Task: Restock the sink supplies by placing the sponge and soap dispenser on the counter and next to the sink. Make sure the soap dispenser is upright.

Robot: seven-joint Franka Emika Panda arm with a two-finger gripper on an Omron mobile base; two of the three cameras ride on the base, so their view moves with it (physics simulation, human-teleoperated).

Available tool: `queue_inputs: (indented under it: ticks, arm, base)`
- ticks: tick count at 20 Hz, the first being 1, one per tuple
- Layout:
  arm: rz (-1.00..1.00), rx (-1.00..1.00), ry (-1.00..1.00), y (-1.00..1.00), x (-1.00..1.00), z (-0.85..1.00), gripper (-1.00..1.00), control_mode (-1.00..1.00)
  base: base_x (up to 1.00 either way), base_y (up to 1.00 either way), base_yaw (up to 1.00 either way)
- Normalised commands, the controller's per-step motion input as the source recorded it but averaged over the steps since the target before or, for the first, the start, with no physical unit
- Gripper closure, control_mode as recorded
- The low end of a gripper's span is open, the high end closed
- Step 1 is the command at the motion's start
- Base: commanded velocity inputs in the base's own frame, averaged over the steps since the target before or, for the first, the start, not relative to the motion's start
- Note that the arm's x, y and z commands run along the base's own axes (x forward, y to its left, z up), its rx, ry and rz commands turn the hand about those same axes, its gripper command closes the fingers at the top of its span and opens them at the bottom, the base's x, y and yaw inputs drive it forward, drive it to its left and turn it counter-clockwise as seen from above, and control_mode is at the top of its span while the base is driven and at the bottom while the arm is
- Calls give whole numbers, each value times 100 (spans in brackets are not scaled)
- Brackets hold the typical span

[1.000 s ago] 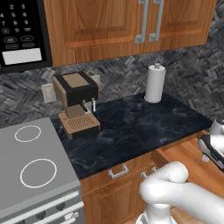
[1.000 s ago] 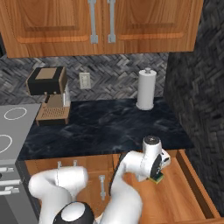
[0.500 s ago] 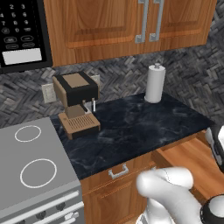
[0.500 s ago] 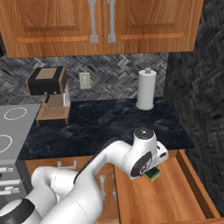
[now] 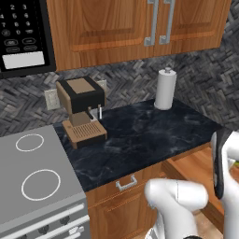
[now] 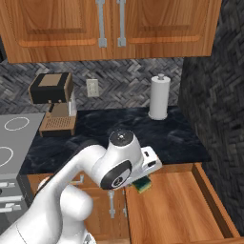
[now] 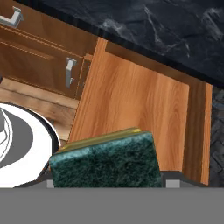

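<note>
The dark blue-black marbled stone desk [image 5: 140,135] with its wooden edge is taken as the landmark. Above it a row of brown wooden wall cabinets [image 6: 109,26] is seen. To its left a grey stovetop with white rings [image 5: 32,182] adjoins it. Below its front edge a wide, shallow wooden drawer [image 6: 176,205] is seen pulled out, its floor bare. On the desk, a brown-and-black box-shaped coffee machine [image 5: 81,112] is set at the left end near the wall, and a tall white paper-towel roll [image 6: 159,97] is stood upright at the back, well apart from the machine.

The flat rectangular yellow sponge with a dark green scrubbing layer [image 6: 142,184] is held just below the desk's front edge, over the left end of the open drawer, and has not yet been brought onto the desk. The pincer [image 6: 143,178] is clamped on the sponge; in the hand view the green face [image 7: 105,164] is turned toward the camera.

The sponge is judged light, soft and compressible, not fragile, with a rough face unlikely to slip. It is best gripped across its short width, at mid-length, with only mild pressure.
</note>
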Motion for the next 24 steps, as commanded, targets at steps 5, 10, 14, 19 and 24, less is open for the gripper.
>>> queue_inputs:
  ticks: [5,10,14,19,24]
  arm:
    - [-10,0,0,68,-1,50,100,-100]
    - [-5,0,0,11,0,17,100,-100]
    - [-3,-9,7,55,11,0,100,-100]
    - [2,-3,2,14,2,0,100,-100]
    - [0,0,0,0,0,0,100,-100]
  base:
    - [0,0,0]
    - [0,0,0]
    - [0,0,0]
    - [0,0,0]
    - [0,0,0]
